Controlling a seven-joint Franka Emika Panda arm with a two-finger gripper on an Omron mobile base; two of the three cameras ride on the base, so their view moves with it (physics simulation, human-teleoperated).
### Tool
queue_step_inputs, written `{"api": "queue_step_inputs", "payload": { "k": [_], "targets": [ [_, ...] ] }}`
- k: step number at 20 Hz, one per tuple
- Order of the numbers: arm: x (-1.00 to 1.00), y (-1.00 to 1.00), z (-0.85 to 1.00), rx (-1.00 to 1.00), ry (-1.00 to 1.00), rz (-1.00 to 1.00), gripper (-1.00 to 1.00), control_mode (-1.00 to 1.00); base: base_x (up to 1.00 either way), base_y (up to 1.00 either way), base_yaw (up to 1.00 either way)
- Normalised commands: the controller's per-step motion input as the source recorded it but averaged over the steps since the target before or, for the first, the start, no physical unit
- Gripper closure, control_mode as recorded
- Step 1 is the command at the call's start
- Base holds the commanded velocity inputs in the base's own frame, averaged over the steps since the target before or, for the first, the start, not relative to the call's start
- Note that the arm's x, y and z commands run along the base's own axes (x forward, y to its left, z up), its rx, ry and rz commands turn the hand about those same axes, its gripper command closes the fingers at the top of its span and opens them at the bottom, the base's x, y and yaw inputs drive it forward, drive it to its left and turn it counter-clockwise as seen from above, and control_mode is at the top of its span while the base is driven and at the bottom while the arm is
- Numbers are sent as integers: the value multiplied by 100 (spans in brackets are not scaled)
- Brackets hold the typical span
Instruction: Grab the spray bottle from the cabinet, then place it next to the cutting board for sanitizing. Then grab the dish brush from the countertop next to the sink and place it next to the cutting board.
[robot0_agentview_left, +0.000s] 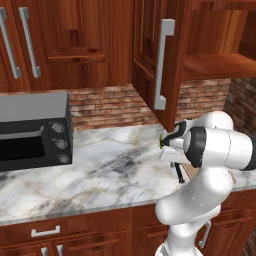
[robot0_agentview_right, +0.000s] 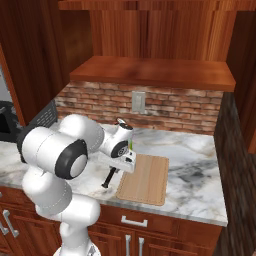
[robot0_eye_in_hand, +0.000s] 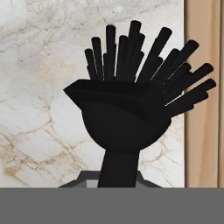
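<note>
Hand view: the dish brush (robot0_eye_in_hand: 124, 109) is seen clamped by its handle in the closed gripper (robot0_agentview_right: 111, 172), bristles toward frame top, over marble just left of the cutting board (robot0_eye_in_hand: 203, 94) at the right edge, so it should be lowered gently and released beside, not on, the board.

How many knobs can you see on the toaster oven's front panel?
3. The toaster oven sits on the countertop at left. Its knobs run down the right front edge: top, middle, bottom. None looks hidden.
</note>
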Motion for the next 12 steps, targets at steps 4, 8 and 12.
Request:
{"api": "queue_step_inputs", "payload": {
  "k": [4,8,12],
  "targets": [
    [32,-2,-31,0,0,0,100,-100,0,0,0],
    [31,0,-31,0,0,0,100,-100,0,0,0],
    [23,0,-28,0,1,0,-100,-100,0,0,0]
  ]
}}
